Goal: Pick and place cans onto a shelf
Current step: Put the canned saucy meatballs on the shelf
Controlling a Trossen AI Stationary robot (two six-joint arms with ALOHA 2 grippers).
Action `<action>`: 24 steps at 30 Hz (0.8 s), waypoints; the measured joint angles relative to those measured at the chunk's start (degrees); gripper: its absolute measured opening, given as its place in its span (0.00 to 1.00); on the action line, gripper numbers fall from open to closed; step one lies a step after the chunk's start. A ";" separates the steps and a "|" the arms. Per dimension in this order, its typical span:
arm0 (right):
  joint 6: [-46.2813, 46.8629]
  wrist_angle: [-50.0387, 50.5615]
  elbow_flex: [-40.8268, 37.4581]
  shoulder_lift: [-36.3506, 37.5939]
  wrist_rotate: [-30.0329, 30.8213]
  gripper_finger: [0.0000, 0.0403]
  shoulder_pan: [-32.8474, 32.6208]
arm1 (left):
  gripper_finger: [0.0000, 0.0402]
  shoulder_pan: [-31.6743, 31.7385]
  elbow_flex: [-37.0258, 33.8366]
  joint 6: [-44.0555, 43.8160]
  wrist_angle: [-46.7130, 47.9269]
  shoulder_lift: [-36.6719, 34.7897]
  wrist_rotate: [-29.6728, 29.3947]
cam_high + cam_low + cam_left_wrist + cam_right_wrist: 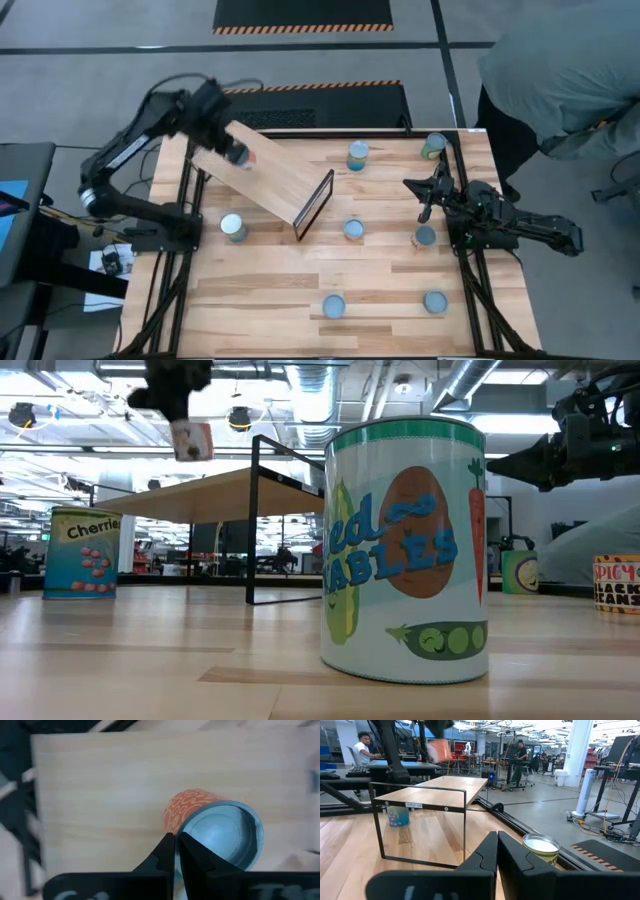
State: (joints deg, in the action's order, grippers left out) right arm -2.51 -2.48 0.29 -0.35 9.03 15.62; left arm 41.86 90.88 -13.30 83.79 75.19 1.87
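Above shelf point(265, 180), left fingers point(176, 851) closed on orange can point(210, 827); right's point(497, 851) closed, empty.

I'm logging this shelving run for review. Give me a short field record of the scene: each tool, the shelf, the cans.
left tool: above the shelf, shut on the orange can
right tool: shut, empty, hovering at the table's right side
shelf: slanted wood board, dark frame at one end, no can resting on it
loose cans: seven upright on the table, including the vegetables can and cherries can
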 joint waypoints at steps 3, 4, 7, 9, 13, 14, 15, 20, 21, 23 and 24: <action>-0.02 0.00 -0.01 0.00 0.00 0.08 -0.01 | 0.00 6.47 2.44 6.18 -0.34 5.79 0.45; -0.01 0.00 0.00 0.00 0.01 0.08 0.00 | 0.00 8.27 3.27 7.67 -0.26 7.78 0.48; -0.01 0.00 0.00 -0.01 -0.01 0.08 0.00 | 0.00 12.69 6.00 11.84 0.30 13.19 0.48; -0.02 0.00 0.00 0.00 -0.01 0.08 0.01 | 0.00 14.79 7.90 13.84 1.17 16.24 0.38; -0.01 0.00 -0.01 0.00 0.01 0.08 0.01 | 0.00 17.96 10.71 16.09 0.99 20.36 0.41; 0.00 -0.02 0.00 0.01 0.01 0.08 0.01 | 0.00 18.59 11.08 16.35 0.77 21.09 0.39; -0.01 -0.02 -0.01 0.00 0.01 0.08 0.01 | 0.00 19.15 11.42 16.75 0.63 21.67 0.40; -0.02 -0.02 0.00 0.01 0.01 0.08 -0.01 | 0.00 20.78 11.74 17.07 0.24 23.15 0.45; -0.02 -0.02 0.00 -0.01 0.01 0.08 -0.01 | 0.00 20.98 11.74 17.07 0.25 23.25 0.48; -0.02 -0.02 -0.02 -0.01 0.01 0.08 0.00 | 0.01 21.02 11.74 17.07 -0.31 23.31 0.54; -0.02 -0.02 -0.01 -0.01 0.00 0.08 -0.01 | 0.01 21.02 11.74 17.07 -0.55 23.31 1.01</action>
State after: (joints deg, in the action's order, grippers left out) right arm -2.52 -2.50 0.28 -0.36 9.03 15.62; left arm 62.87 102.63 3.77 83.24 98.50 2.88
